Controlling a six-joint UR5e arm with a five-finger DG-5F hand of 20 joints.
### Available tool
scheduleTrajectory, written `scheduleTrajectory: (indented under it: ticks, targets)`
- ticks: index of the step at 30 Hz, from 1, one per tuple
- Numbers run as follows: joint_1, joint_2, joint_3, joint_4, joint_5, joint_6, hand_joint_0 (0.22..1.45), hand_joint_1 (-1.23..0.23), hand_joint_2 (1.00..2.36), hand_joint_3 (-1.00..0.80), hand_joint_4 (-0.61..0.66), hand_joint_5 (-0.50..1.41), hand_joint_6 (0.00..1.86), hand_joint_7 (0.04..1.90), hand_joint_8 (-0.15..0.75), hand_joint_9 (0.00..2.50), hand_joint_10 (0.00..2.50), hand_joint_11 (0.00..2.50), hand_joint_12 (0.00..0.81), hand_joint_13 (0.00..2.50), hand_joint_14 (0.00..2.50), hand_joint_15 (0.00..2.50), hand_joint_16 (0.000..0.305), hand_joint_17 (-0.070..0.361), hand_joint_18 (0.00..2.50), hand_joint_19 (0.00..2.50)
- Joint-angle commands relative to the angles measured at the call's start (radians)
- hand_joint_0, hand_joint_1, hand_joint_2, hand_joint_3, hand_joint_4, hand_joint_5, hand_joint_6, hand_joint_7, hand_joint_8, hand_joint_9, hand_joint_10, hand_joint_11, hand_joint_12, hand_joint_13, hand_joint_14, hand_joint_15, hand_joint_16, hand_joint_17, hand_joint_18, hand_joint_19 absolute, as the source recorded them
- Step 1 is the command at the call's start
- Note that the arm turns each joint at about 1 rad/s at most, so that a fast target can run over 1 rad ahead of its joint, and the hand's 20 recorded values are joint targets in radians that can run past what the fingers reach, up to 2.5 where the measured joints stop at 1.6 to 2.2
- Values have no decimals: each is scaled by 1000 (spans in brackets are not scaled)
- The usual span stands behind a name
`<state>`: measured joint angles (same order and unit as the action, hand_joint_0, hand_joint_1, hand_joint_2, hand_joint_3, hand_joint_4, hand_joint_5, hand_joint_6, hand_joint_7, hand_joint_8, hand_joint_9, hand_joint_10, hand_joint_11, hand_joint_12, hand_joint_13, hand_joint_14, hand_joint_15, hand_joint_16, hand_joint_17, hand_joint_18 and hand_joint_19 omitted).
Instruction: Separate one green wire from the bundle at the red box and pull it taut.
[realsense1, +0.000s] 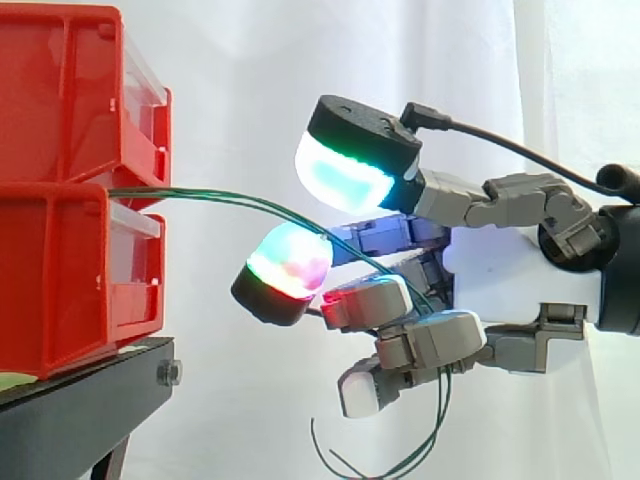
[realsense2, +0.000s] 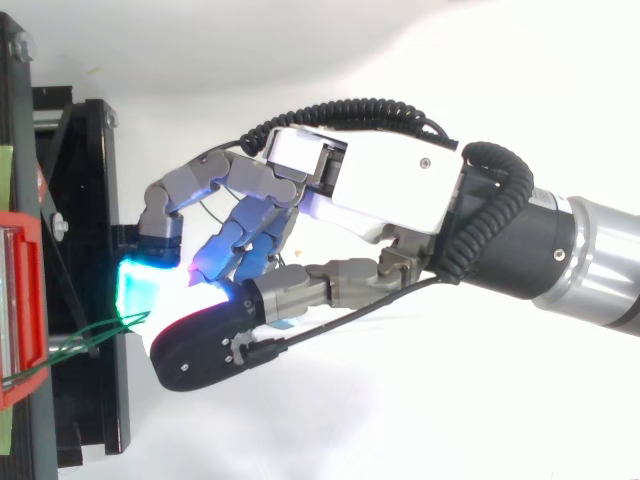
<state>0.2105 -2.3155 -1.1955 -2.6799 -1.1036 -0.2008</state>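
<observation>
hidden: the wires (realsense1: 240, 200) start out of sight in the gap between the two stacked bins (realsense1: 50, 280); a stretch of them is covered inside the hand (realsense1: 500, 270).
cut off: bins at the left and top edges in the side view; the hanging wire loop dips to the bottom edge.
hard to make out: wire count; from above only a green scrap shows.
hand: partly open round the wires, which go in above the lower fingers (realsense1: 430, 340) and come out below.
wires: bowed between bins and hand, not taut.
surface: black stand (realsense1: 80, 410) under the bins.
room: white curtain (realsense1: 230, 80).
</observation>
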Motion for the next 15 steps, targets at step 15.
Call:
scheduleTrajectory:
  ticks: [15]
  targets:
    - [-2, -1, 1, 0, -1, 3, 696, -784, 1013, -340, 145, -234, 875, 953, 282, 1098, 42, 1620, 314, 1451, 10, 1558, 54, 122, 878, 506]
